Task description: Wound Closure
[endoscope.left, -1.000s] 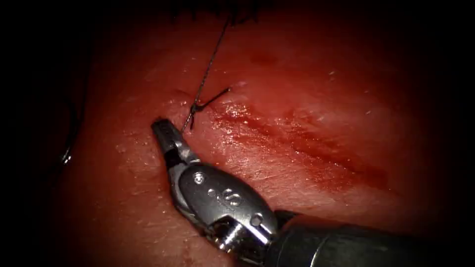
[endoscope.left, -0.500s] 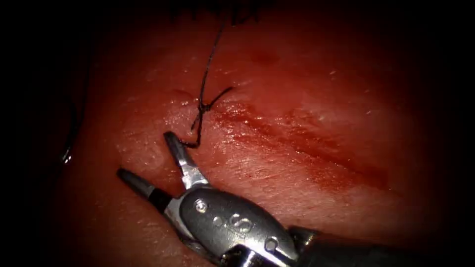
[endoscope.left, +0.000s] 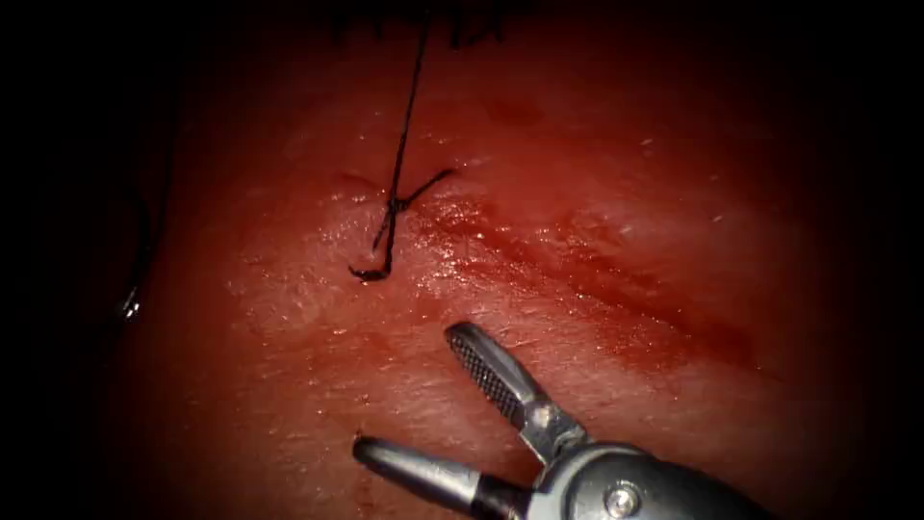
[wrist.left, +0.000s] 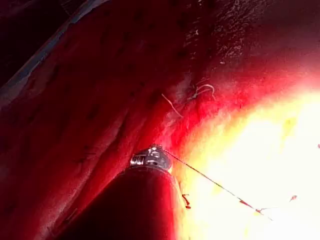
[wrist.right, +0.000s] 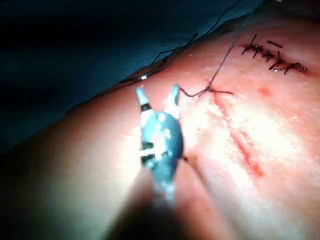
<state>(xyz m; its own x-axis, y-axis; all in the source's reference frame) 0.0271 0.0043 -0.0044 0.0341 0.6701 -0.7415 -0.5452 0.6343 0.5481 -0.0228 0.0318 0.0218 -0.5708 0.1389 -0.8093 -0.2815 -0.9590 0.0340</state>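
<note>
Right pincer [endoscope.left: 409, 400] apart, empty, over wet tissue [endoscope.left: 597, 221] near knotted thread [endoscope.left: 393, 204]

A knot [endoscope.left: 395, 204] sits on the tissue [endoscope.left: 597, 193] at the cut's [endoscope.left: 587, 279] left end, thread [endoscope.left: 409, 106] running behind it. The right tool [endoscope.left: 414, 400] lies before the knot, apart from it.

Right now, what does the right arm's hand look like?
The right hand has two slim silver metal jaws on a rounded grey metal wrist housing with a round screw head. The upper jaw's inner face is cross-hatched; the lower has a dark band at its base.
</note>
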